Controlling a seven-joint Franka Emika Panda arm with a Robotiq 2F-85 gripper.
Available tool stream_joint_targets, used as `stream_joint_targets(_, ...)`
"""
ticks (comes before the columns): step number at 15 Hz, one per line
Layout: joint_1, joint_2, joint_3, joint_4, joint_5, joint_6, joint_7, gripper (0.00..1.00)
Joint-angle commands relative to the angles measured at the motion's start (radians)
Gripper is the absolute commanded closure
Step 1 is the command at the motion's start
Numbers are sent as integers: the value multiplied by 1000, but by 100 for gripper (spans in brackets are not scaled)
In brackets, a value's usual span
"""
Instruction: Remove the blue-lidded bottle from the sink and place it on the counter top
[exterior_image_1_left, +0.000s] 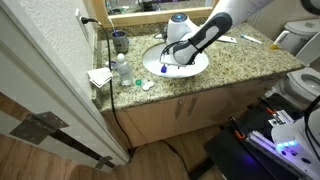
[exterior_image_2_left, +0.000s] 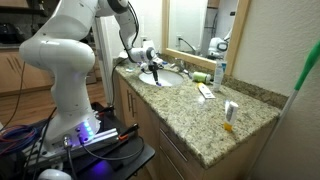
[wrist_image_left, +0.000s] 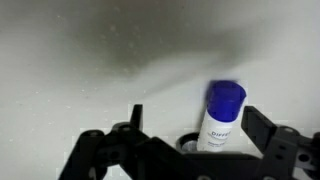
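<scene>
The blue-lidded bottle (wrist_image_left: 222, 112) is a small whitish bottle with a dark blue cap. In the wrist view it lies on the white floor of the sink (wrist_image_left: 90, 60), between my gripper's (wrist_image_left: 195, 128) two black fingers and nearer the right one. The gripper is open and the fingers do not touch the bottle. In both exterior views the gripper (exterior_image_1_left: 164, 62) (exterior_image_2_left: 155, 72) reaches down into the oval sink (exterior_image_1_left: 195, 66) (exterior_image_2_left: 172, 80). A blue speck under it in an exterior view is the bottle (exterior_image_1_left: 161, 70). The speckled granite counter top (exterior_image_1_left: 250, 60) (exterior_image_2_left: 200, 125) surrounds the basin.
A taller clear plastic bottle (exterior_image_1_left: 122, 68) (exterior_image_2_left: 219, 72), a dark cup (exterior_image_1_left: 119, 41) and a white cloth (exterior_image_1_left: 100, 76) stand beside the sink. A green tube (exterior_image_2_left: 200, 77), a white tube (exterior_image_2_left: 205, 92) and a small upright bottle (exterior_image_2_left: 229, 113) lie on the counter. The faucet (exterior_image_1_left: 180, 22) is behind the basin.
</scene>
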Motion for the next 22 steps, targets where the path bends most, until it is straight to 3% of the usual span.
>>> stream_joint_targets(1, 107, 84, -99, 82, -81, 3, 128, 0)
stream_joint_targets(3, 82, 54, -66, 51, -69, -2, 115, 0)
stream_joint_targets(12, 113, 134, -105, 148, -84, 26, 166, 0)
stream_joint_targets(22, 14, 166, -26, 207, 1, 20, 122, 0)
